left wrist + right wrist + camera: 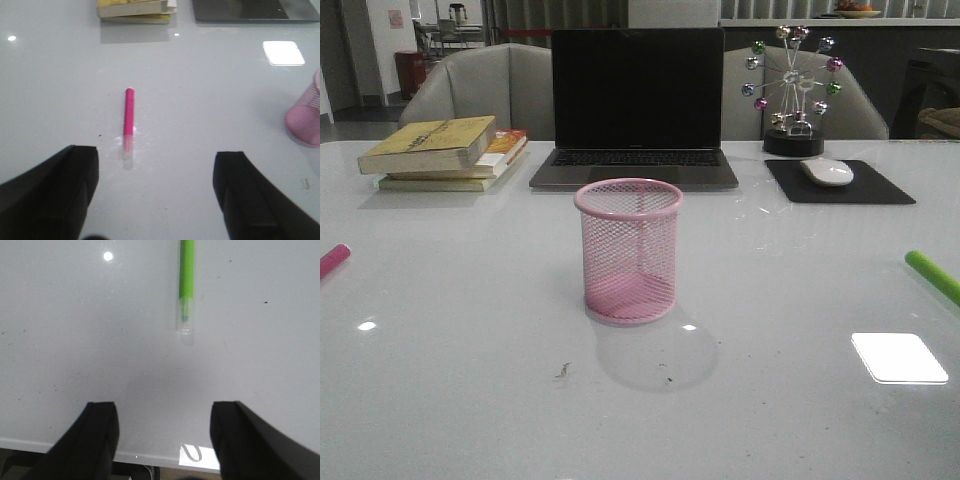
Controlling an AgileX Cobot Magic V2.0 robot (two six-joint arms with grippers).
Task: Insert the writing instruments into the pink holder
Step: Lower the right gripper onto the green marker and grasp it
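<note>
Pink mesh holder (628,250): upright, mid-table, in front of the laptop (635,108), mouth clear for loading.
Magenta marker (128,122): flat, far left of holder; left gripper (156,195) spread wide, empty.
Green marker (186,287): flat, far right; right gripper (164,440) likewise spread, empty.

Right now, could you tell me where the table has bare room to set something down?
Bare patches lie either side of the pink holder: one toward the magenta pen at the left edge, one toward the green pen at the right. The near strip in front of the holder is bare too. The back is crowded: books, laptop, mouse pad.
</note>
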